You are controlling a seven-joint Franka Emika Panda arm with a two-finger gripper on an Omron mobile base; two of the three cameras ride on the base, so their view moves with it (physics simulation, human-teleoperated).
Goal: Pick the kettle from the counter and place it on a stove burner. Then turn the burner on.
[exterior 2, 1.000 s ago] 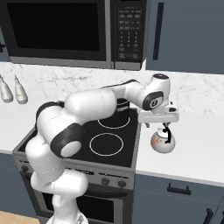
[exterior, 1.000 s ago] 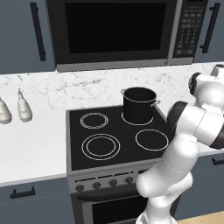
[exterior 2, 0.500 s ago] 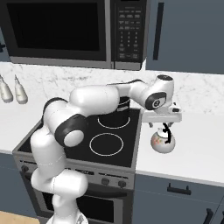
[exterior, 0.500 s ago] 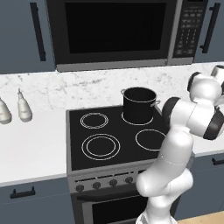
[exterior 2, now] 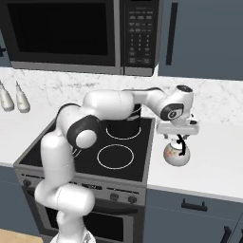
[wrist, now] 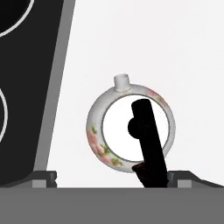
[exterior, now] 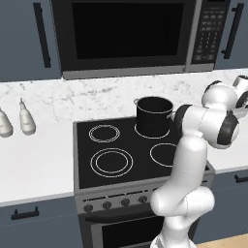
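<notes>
In the left base view the arm itself is covering the right edge of the stove, and the hand is cut off at the right border, so the fingers are not readable there. In the right base view the gripper (exterior 2: pixel 178 134) is hanging directly above the kettle (exterior 2: pixel 176 153), and its jaws are standing wide apart, released, with the kettle's black handle between them. Whether the fingers are touching the thin black handle is hard to tell from this side.

The hand view is looking straight down on the kettle (wrist: pixel 131 127). It is showing the round white lid, the short spout pointing to the far side, the reddish flower marks on the rim and the black handle crossing the top. The lower end of the handle is running out under the bottom edge of this view.

The kettle is sitting upright on the counter (exterior 2: pixel 213 161), just to the right of the black cooktop, near its front right corner. The stove burner (exterior: pixel 112 162) with two white rings is lying at the near left of the cooktop, well apart from the kettle, with nothing on it.

A tall black pot (exterior: pixel 154 116) is standing on the far right ring; I cannot see what is inside it. Two pale shakers (exterior: pixel 26 121) are standing on the counter left of the stove.
</notes>
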